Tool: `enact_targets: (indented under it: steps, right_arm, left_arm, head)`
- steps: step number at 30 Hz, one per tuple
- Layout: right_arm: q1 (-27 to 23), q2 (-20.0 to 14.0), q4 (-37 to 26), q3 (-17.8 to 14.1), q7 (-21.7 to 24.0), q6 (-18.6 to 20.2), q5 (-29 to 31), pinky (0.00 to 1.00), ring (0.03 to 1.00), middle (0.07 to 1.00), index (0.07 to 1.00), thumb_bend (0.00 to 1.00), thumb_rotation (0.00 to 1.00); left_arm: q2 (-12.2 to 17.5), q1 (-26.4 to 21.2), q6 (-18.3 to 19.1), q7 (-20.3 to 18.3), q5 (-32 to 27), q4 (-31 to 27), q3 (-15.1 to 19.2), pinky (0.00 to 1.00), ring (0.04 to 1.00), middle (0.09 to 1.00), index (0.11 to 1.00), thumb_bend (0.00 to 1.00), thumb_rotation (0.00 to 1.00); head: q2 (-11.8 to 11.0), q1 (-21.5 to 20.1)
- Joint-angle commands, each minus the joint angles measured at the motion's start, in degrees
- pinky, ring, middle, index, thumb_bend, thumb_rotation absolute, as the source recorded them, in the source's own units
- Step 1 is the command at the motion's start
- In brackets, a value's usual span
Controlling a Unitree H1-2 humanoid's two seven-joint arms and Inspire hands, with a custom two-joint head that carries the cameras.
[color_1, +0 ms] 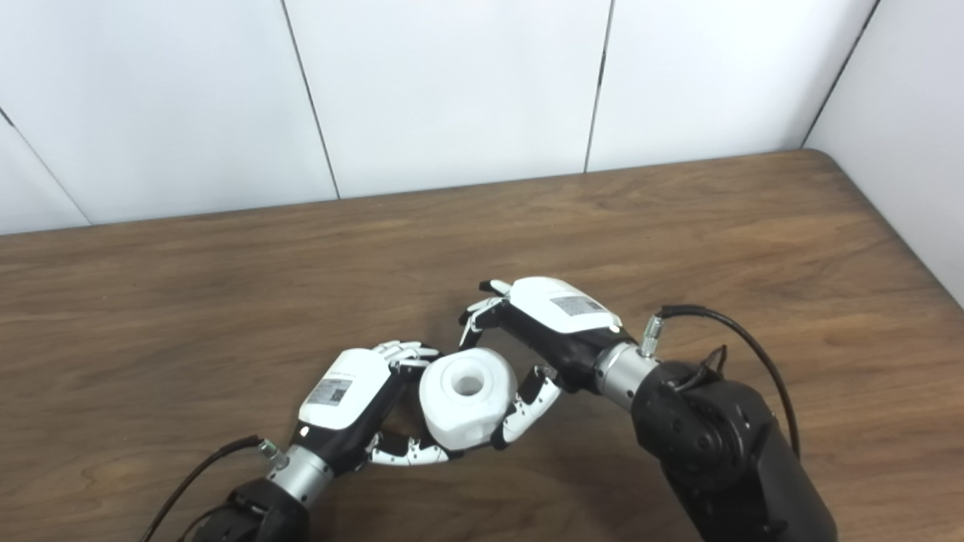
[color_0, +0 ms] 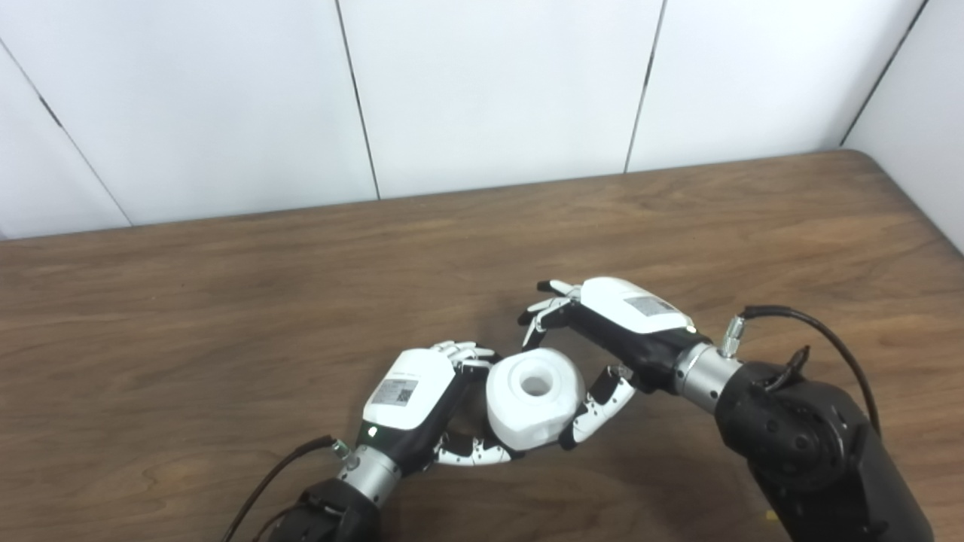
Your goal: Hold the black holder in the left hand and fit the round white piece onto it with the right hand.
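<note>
- the round white piece [color_0: 534, 399] sits low in the middle of the brown wooden worktop [color_0: 226, 301], hole in its top face turned up at us.
- the left hand [color_0: 422, 399] comes in from bottom left and is beside the piece's left side, fingers [color_0: 463, 352] ending at the upper left edge, thumb [color_0: 474, 452] hooked along the near lower edge and touching it.
- the left hand is closed on the black holder, hidden by the white piece.
- the black holder: cannot pick it out in either view; whatever lies under or behind the white piece is hidden by the piece and the hands.
- the right hand [color_0: 610, 331] reaches in from the right, palm toward the piece, white back shell up.
- its fingers [color_0: 546, 309] are bent and spread just past the piece's far right edge, and it is hard to tell whether they touch it.
- its thumb [color_0: 599, 406] rests against the piece's near right side.
- the right hand is spread wide enough to bracket the piece; whether it actually grips, cannot tell.
- both forearms trail black cables [color_0: 821, 331] near the wrists.
- white wall panels [color_0: 489, 90] stand behind the worktop's far edge.
</note>
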Motion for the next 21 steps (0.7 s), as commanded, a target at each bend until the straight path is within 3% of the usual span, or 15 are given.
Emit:
enact_targets:
  steps: [1,16,17,18,21]
  right_arm:
    - [-0.52,-0.16,0.12,0.73,-0.84,-1.76,0.16,0.96,0.976,0.837,0.484,0.52,0.14]
    - [-0.79,-0.60,0.82,2.24,-2.21,-2.37,-0.46,0.95,0.972,0.830,0.492,0.52,0.16]
    - [-0.86,-0.59,0.79,2.27,-2.07,-2.21,-0.66,0.95,0.972,0.831,0.544,0.70,0.27]
    - [-0.91,-0.60,0.70,2.27,-1.82,-1.93,-0.86,0.96,0.973,0.832,0.574,0.79,0.33]
    - [-0.92,-0.54,0.49,2.03,-1.26,-1.36,-0.99,0.96,0.976,0.837,0.622,0.90,0.40]
  left_arm:
    - [0.33,1.55,2.43,-5.10,0.54,1.90,-1.54,0.83,0.843,0.786,0.487,0.52,0.05]
    - [0.06,1.46,3.60,-6.23,0.54,1.26,-1.90,0.85,0.852,0.792,0.487,0.52,0.05]
    - [0.07,1.46,3.49,-6.13,0.52,1.31,-1.89,0.85,0.851,0.791,0.487,0.52,0.05]
    - [0.10,1.45,3.41,-6.09,0.50,1.37,-1.88,0.84,0.850,0.790,0.487,0.52,0.05]
    - [0.12,1.44,3.53,-6.32,0.42,1.37,-1.80,0.84,0.850,0.790,0.487,0.52,0.05]
  head:
    - [0.02,-0.01]
    - [-0.05,0.33]
    - [-0.14,0.30]
    - [-0.16,0.25]
    - [-0.19,0.17]
